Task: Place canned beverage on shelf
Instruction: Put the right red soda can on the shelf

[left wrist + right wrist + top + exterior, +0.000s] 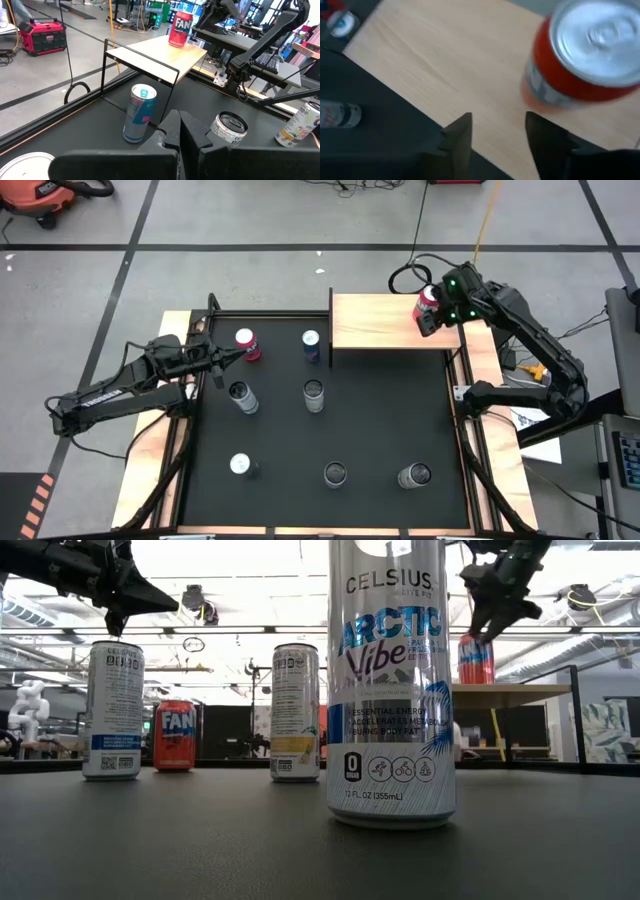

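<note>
Nearest the low camera: tall white can (391, 680), upright on the black worktop (380, 430), label facing the lens.

Red can (427, 302): upright on the shelf (375, 321), long axis vertical, silver top up, near the shelf's right end.

Shelf: light wood top on a thin black frame, at the worktop's far edge, right of centre.

Right claw (495, 131): just beside the red can, clear of it, fingers (461, 131) parted over bare wood, gripping nothing. Right arm bent at the elbow outside the worktop's right edge, forearm reaching in to the shelf.

Left claw (176, 131): fingers pressed together, empty, pointing across the worktop toward the shelf. Left arm stretched in low from the left.

Other cans: blue-and-silver can (138, 113) upright below the shelf's near corner; another red can (247, 344) upright by the left claw.
</note>
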Controlling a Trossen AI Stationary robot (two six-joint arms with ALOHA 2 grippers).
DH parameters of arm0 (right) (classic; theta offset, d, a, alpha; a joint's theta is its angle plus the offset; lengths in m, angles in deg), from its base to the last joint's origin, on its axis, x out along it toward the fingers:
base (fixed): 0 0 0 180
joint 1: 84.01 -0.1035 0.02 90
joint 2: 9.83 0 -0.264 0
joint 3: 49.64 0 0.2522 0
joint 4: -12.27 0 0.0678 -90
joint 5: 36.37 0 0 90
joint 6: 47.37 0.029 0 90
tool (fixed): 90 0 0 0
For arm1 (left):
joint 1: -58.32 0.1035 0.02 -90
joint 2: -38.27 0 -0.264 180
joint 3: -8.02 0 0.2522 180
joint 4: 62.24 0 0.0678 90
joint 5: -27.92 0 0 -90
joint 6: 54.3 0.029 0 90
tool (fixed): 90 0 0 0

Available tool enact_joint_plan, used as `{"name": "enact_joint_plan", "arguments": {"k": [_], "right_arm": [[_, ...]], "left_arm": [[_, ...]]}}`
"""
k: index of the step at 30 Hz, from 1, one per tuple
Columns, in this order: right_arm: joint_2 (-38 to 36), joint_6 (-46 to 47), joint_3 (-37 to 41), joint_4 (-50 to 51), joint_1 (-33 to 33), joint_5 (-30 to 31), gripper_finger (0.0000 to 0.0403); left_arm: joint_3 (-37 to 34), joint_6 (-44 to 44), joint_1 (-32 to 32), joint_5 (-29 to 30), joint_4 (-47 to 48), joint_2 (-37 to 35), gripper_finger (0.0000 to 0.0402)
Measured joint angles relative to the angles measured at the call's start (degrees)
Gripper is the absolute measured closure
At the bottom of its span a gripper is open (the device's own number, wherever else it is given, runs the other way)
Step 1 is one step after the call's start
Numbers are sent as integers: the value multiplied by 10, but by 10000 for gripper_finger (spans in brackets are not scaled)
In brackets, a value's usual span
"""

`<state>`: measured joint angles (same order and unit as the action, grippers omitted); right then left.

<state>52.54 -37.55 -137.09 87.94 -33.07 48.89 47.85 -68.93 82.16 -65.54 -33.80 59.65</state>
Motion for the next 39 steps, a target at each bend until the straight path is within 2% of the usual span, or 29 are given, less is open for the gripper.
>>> {"name": "enact_joint_plan", "arguments": {"k": [7, 15, 21, 30, 35, 39], "right_arm": [[0, 0, 0, -44, -5, 1, 333], [0, 0, 0, -47, -4, 4, 396], [0, 0, 0, -47, -4, 48, 399], [2, -1, 0, -41, -3, 49, 402], [2, -1, 0, -25, -3, 103, 402], [2, -2, 0, -25, -3, 110, 403]], "left_arm": [[0, 0, 0, 0, 0, 0, 401], [0, 0, 0, 0, 0, 0, 401], [0, 0, 0, 0, 0, 0, 401], [0, 0, 0, 0, 0, 0, 401], [0, 0, 0, 0, 0, 0, 401], [0, 0, 0, 0, 0, 0, 401]]}}
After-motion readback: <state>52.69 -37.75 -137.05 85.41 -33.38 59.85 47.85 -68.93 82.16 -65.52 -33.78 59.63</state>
